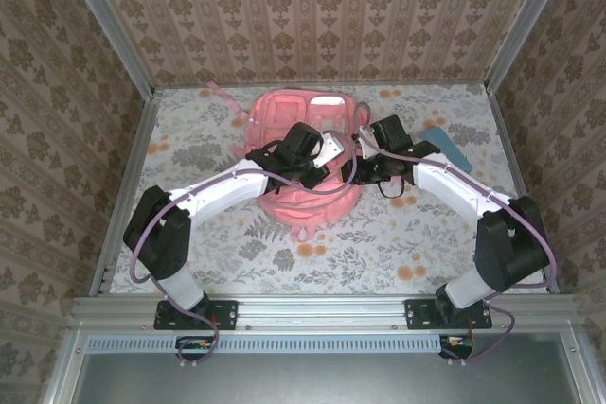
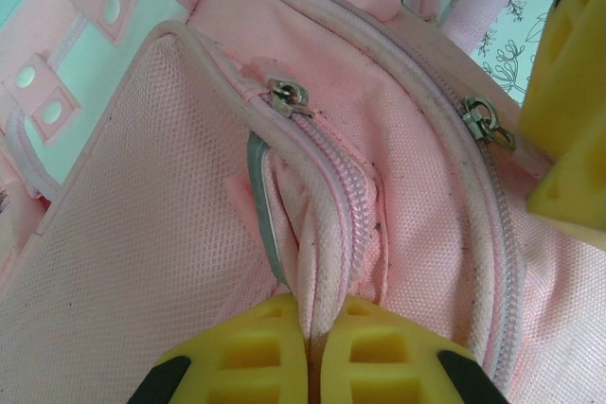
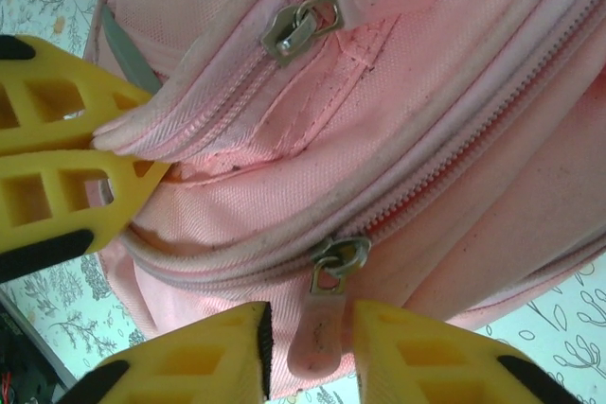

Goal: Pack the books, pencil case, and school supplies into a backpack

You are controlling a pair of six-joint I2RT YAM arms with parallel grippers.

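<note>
At table's (image 1: pixel 237 253) middle: left gripper (image 2: pixel 308 319) clamped on backpack (image 2: pixel 142 234) lip; right gripper (image 3: pixel 310 328) straddles zip pull (image 3: pixel 320 340), can't tell if pinched. I fear loose hold, pull slips.

Pink backpack (image 1: pixel 284 115) centred, light blue pencil case (image 1: pixel 450 150) at right

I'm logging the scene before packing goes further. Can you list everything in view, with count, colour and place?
backpack: one, pink with white patches, middle of the table toward the far side.
zip pulls: two in the right wrist view, silver sliders with pink tabs, on the backpack's zips.
pencil case: one, light blue, on the table to the right of the backpack.
table: one, pale floral cover.
walls: three, beige patterned paper, around the table.
left gripper: one, yellow fingers, shut on the backpack's zip edge.
right gripper: one, yellow fingers, open either side of a pink zip tab.
</note>
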